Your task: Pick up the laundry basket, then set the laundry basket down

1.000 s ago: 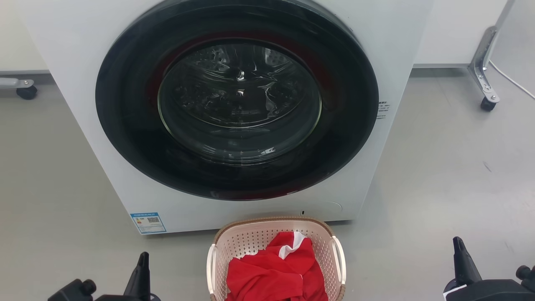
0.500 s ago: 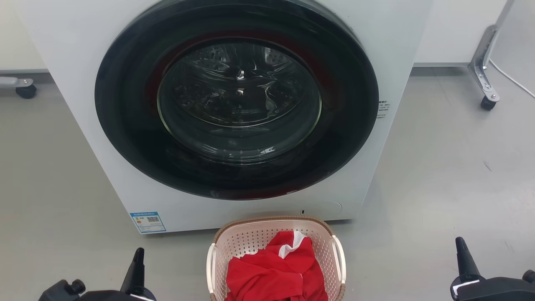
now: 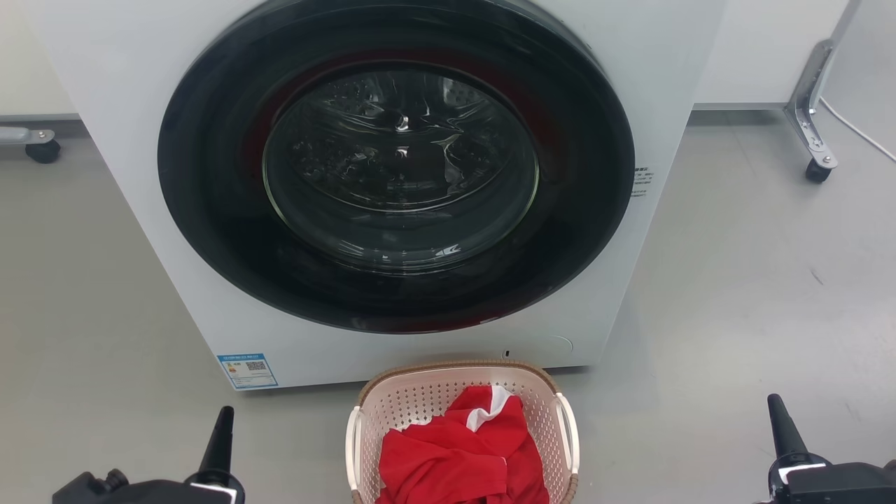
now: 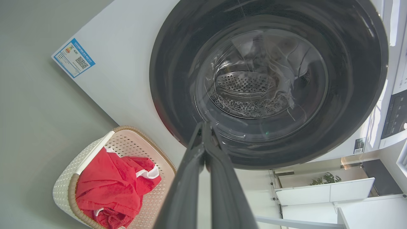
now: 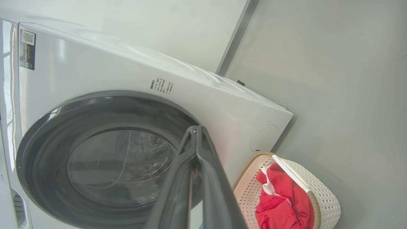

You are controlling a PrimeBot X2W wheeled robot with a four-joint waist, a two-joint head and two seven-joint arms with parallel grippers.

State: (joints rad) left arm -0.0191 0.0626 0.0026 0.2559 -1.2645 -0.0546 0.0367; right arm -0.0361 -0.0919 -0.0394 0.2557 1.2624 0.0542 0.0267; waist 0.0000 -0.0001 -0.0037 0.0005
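Since the earlier frame both have shifted outward: left gripper (image 3: 222, 423) leftward, right gripper (image 3: 779, 416) rightward. Fingers of each pressed together, holding nothing. Laundry basket (image 3: 413, 402) stands on the floor (image 3: 735, 315), just before the washing machine (image 3: 280, 343). Risk: shut fingers would glance off the handles, tipping it.

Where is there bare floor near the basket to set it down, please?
Bare floor lies left of the basket, out past the left gripper, and another patch lies right of it, between the right gripper and the wheeled metal leg. It is crowded behind the basket, where its rim sits close to the washing machine.
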